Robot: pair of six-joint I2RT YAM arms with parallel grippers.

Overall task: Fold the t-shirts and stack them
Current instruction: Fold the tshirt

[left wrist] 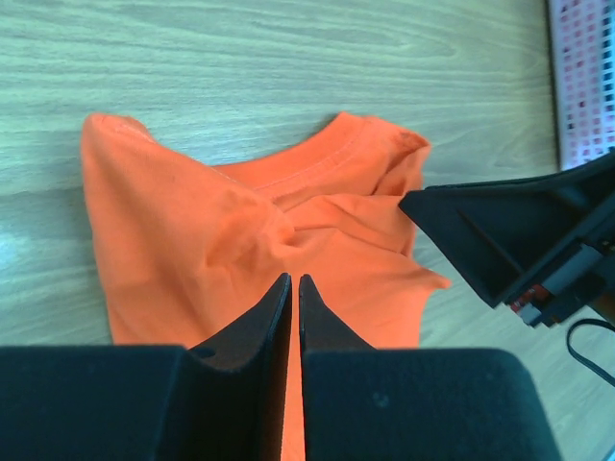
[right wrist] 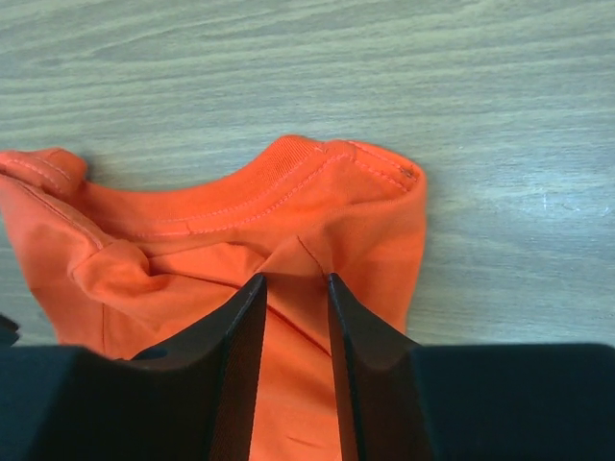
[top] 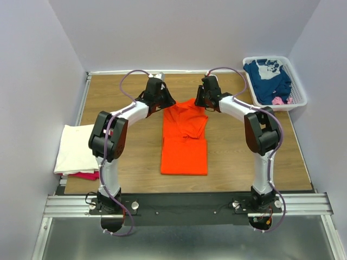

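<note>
The bright orange t-shirt (top: 184, 142) lies in the middle of the table. Its lower part is folded into a neat rectangle and its collar end (right wrist: 288, 178) is bunched at the far side. My left gripper (top: 164, 103) hovers at the shirt's far left corner, its jaws (left wrist: 294, 279) parted by only a thin slit, with no cloth pinched at the tips. My right gripper (top: 199, 100) is at the far right corner by the collar. It stands open (right wrist: 293, 279) over a fold of the cloth. A cream-white t-shirt (top: 76, 147) lies folded at the left on a magenta-pink one (top: 87, 175).
A white slotted basket (top: 299, 86) stands at the back right, holding a navy blue shirt with white print (top: 268, 78) and a bit of pink cloth (top: 279, 101). The right gripper's black body (left wrist: 519, 240) shows in the left wrist view. Walls enclose the table.
</note>
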